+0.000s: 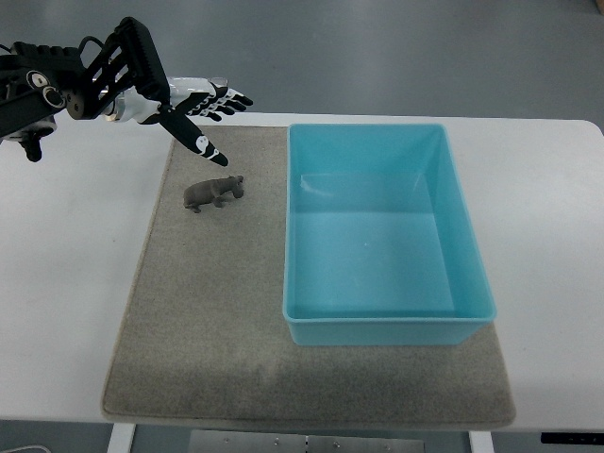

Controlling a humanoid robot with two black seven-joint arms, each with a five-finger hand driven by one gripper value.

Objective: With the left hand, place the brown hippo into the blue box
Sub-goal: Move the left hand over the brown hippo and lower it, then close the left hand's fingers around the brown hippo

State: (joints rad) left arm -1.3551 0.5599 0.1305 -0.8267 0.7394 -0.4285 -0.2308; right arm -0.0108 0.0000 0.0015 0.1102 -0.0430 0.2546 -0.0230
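Right, no readable brand, label or writing anywhere. Left hand in from the upper-left edge, fingers spread wide, holding nothing. One finger angled down toward 5 o'clock, tip hanging just short of the hippo, no contact visible. Other fingers fanned toward 3 o'clock over the far edge of the mat.

Hippo standing upright on the mat, at about 6 o'clock from the hand, close under it. Head end toward 3 o'clock, facing the box, tail end toward 9. Near the mat's far-left corner, not touching the box wall, a small strip of bare mat between them.

Box open-topped, light blue, resting on the right half of the mat, at 4 o'clock from the hand. Inside showing bare floor only. Right wall overhanging the mat edge onto the table, white.

Right hand out of view.
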